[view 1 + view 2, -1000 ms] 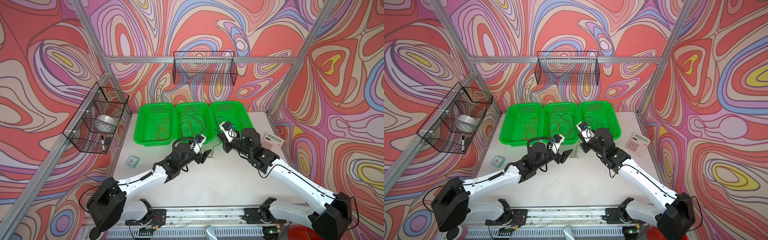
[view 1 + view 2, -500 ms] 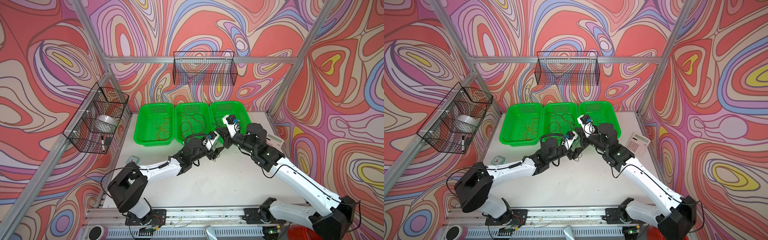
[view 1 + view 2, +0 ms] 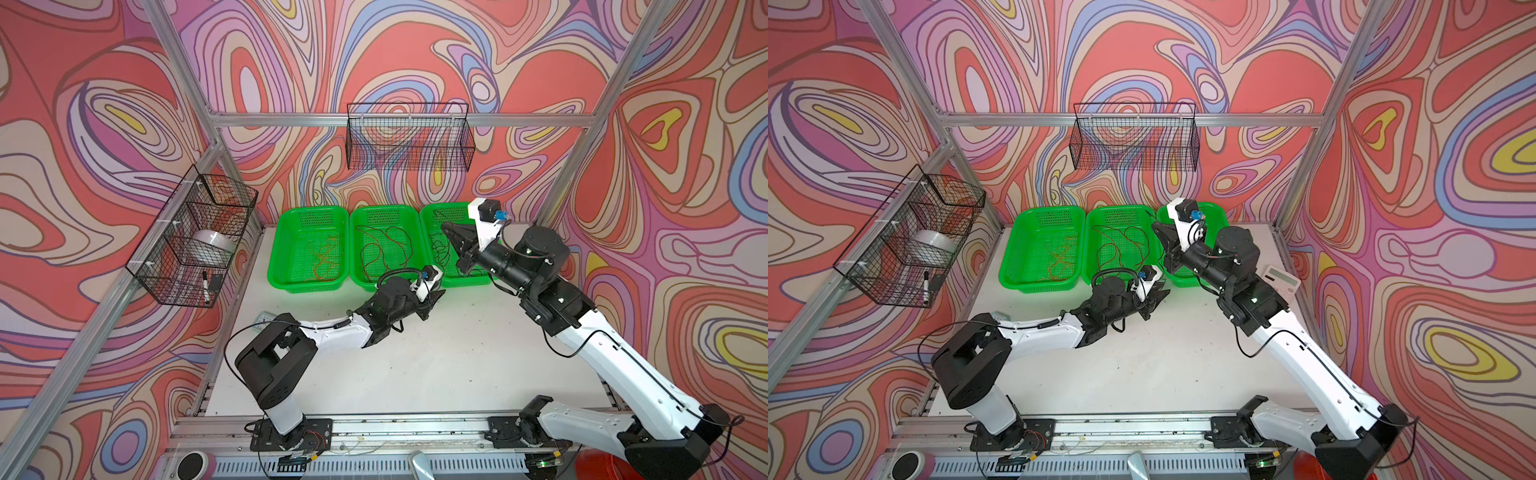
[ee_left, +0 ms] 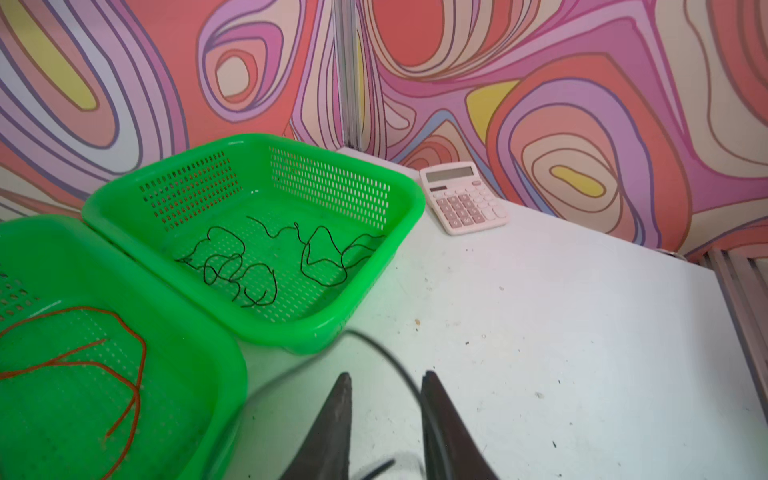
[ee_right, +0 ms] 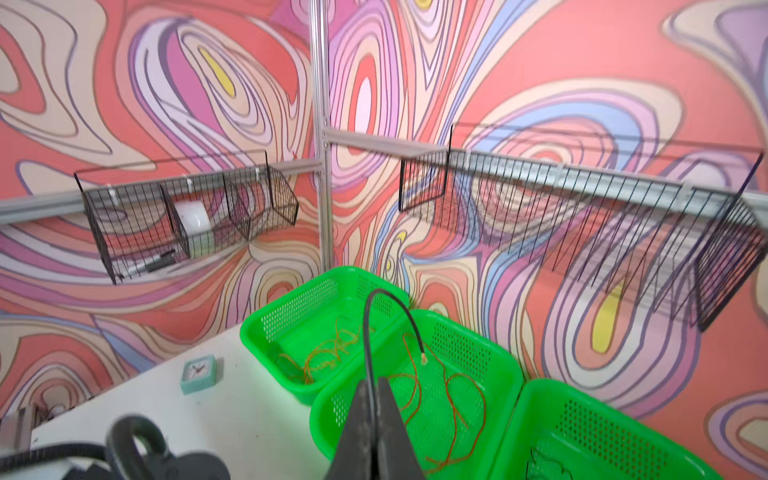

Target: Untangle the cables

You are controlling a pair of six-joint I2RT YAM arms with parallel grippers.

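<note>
Swirly pink, red and purple walls stand round a white table (image 3: 415,374). Three green baskets sit side by side along its back edge. The front of the table is bare, with lots of room to move.

The left basket (image 3: 309,286) holds the orange cable (image 3: 322,259). The middle basket (image 3: 365,284) holds the red-brown cable (image 3: 382,249). The right basket (image 4: 407,208) holds loops of black wire (image 4: 306,255).

The left gripper (image 3: 440,293) is low over the table, just in front of the middle and right basket rims. Its jaws have a small gap. A blurry black strand (image 4: 386,352) runs by one finger, and I cannot tell if it is pinched.

The right gripper (image 3: 445,227) is up above the right basket. Its jaws are squeezed tight on a black cable (image 5: 366,332).

The right wrist view shows that cable's end curling over, which looks like a thin dark line from the top. The left wrist view shows the whole calculator (image 4: 461,199), just beside the right basket.
</note>
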